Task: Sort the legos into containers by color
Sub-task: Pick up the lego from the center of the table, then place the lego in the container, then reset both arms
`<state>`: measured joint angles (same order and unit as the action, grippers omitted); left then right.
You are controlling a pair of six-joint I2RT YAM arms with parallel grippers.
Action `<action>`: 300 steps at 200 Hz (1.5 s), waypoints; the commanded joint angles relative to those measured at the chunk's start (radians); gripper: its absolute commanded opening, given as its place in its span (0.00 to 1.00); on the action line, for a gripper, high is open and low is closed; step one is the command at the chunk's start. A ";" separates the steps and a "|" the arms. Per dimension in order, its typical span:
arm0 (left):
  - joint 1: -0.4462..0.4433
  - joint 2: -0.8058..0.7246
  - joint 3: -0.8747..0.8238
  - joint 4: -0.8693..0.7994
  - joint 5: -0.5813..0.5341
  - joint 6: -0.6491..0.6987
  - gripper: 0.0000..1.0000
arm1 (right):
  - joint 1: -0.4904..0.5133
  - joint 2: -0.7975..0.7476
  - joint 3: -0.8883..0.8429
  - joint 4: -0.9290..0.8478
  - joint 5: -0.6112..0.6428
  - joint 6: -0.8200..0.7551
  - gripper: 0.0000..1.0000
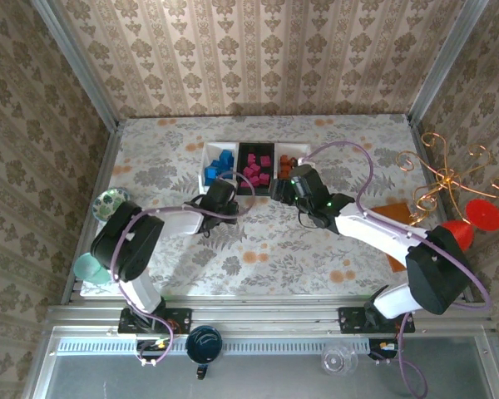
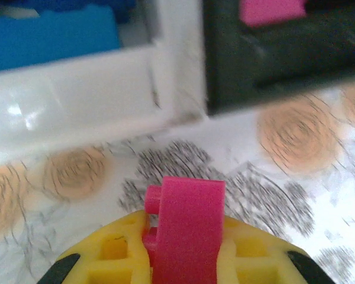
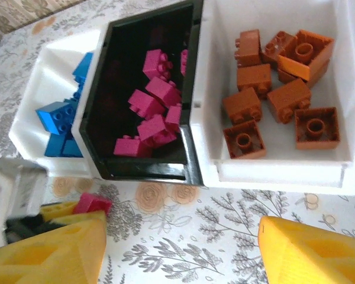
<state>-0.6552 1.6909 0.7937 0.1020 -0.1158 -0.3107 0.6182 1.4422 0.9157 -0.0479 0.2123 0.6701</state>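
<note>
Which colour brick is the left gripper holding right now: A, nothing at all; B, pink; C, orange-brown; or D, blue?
B: the left wrist view shows a pink brick clamped upright in the left gripper.

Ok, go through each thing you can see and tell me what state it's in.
left gripper, jaws shut on a pink lego
right gripper, jaws open, holding nothing
left white tray, holding blue legos
black tray, holding pink legos
right white tray, holding orange-brown legos
</note>
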 commanded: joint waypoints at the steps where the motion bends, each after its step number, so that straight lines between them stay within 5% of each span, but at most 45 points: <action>1: -0.051 -0.118 -0.014 -0.029 0.009 -0.038 0.14 | 0.006 -0.045 -0.049 0.008 0.061 0.032 0.70; 40: -0.043 -0.157 0.151 -0.103 0.046 -0.032 0.15 | 0.006 -0.142 -0.148 -0.001 0.107 0.051 0.70; 100: 0.039 0.219 0.577 -0.145 0.086 -0.008 0.19 | 0.006 -0.207 -0.205 -0.037 0.126 0.067 0.70; 120: 0.056 0.262 0.656 -0.162 0.093 -0.016 0.55 | 0.006 -0.229 -0.212 -0.050 0.123 0.058 0.72; 137: 0.054 0.214 0.662 -0.159 0.092 -0.009 0.75 | 0.006 -0.246 -0.213 -0.057 0.114 0.041 0.75; 153: 0.044 0.131 0.623 -0.150 0.083 0.003 1.00 | 0.006 -0.260 -0.212 -0.067 0.115 0.030 0.76; 232: 0.026 -0.551 -0.037 0.082 -0.186 0.000 1.00 | 0.008 -0.260 -0.198 -0.039 0.134 -0.057 0.87; 252: 0.032 -0.659 -0.186 0.179 -0.205 0.061 1.00 | 0.019 -0.224 -0.201 -0.011 0.136 -0.063 0.89; 259: 0.037 -0.697 -0.221 0.199 -0.202 0.080 1.00 | 0.024 -0.216 -0.207 0.009 0.142 -0.067 1.00; 300: 0.172 -0.789 -0.314 0.297 -0.314 0.273 1.00 | 0.043 -0.189 -0.217 0.058 0.163 -0.065 1.00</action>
<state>-0.5789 0.9356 0.4717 0.2905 -0.3267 -0.1951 0.6521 1.2385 0.6991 -0.0288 0.3271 0.6048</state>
